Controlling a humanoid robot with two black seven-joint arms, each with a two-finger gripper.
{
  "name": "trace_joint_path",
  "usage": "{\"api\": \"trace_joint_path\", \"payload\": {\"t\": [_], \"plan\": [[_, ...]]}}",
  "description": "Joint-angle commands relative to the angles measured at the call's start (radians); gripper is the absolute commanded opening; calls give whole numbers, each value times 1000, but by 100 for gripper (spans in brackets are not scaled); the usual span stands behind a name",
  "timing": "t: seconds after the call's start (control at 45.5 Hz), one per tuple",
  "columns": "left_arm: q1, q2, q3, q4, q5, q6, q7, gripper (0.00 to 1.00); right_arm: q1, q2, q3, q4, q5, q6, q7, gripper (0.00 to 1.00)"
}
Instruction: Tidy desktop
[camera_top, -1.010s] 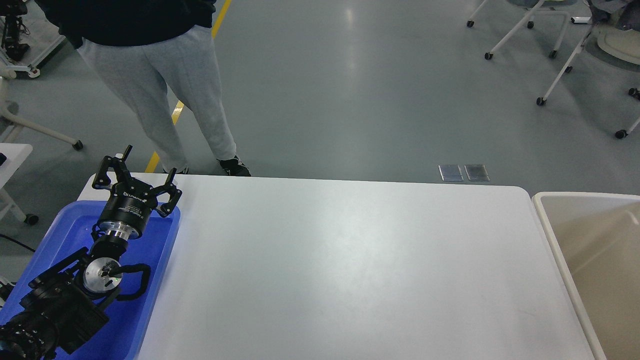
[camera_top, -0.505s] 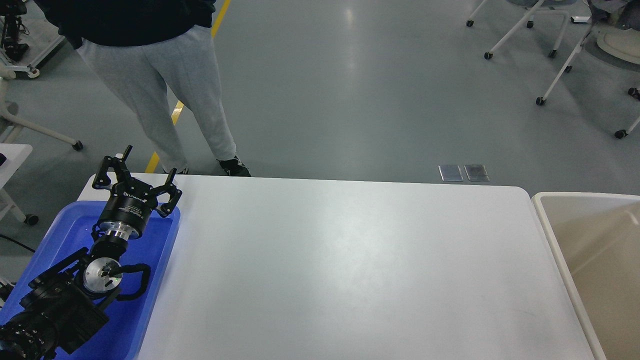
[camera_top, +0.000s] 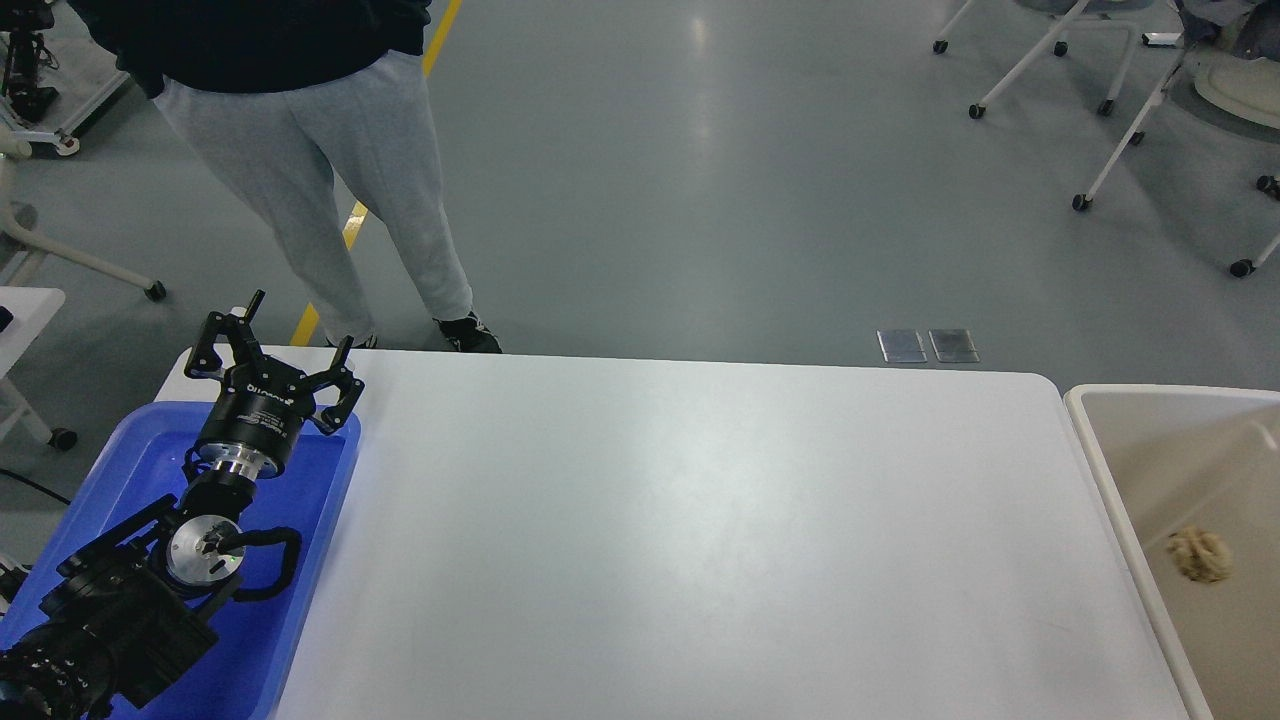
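Note:
The desktop (camera_top: 680, 540) is a large white tabletop with rounded corners and fills the middle of the head view. I see nothing lying on it. My left gripper (camera_top: 297, 322) is at the far left, above the far end of a blue tray (camera_top: 310, 560). Its two fingers stand apart and nothing is between them. My right arm and gripper are out of view. A crumpled beige wad (camera_top: 1200, 555) lies inside the beige bin (camera_top: 1095, 440) at the right.
A person in grey trousers (camera_top: 330, 170) stands just beyond the table's far left corner. Wheeled chair legs (camera_top: 1100, 100) stand on the grey floor at the back right. Two metal floor plates (camera_top: 928, 345) lie behind the table.
A crumpled beige wad has appeared inside the beige bin at the right. My left arm has not moved.

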Motion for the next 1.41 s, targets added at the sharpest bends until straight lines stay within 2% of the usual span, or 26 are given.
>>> {"api": "trace_joint_path", "payload": {"t": [0.0,0.22,0.285,0.395,0.549,0.659,0.791,1.032,1.142,1.383], "plan": [[0,0,0,1,0,-1,0,100,4,0,7,-2,2,-2,9,99],[0,0,0,-1,0,-1,0,100,24,-26,52,18,3,25,7,99],[0,0,0,1,0,-1,0,100,28,-48,124,47,3,56,9,99],[0,0,0,-1,-2,-1,0,100,25,-127,318,179,-17,119,20,99],[0,0,0,1,-2,-1,0,100,1,-192,495,366,-151,122,122,99],[0,0,0,-1,0,-1,0,100,-44,-195,604,452,-271,122,168,99],[0,0,0,-1,0,-1,0,100,-118,-137,690,564,-405,91,201,99],[0,0,0,1,0,-1,0,100,-176,-3,788,739,-466,35,192,99],[0,0,0,-1,-2,-1,0,100,-174,52,811,757,-497,5,187,99],[0,0,0,-1,0,-1,0,100,-167,162,902,757,-598,12,188,99]]}}
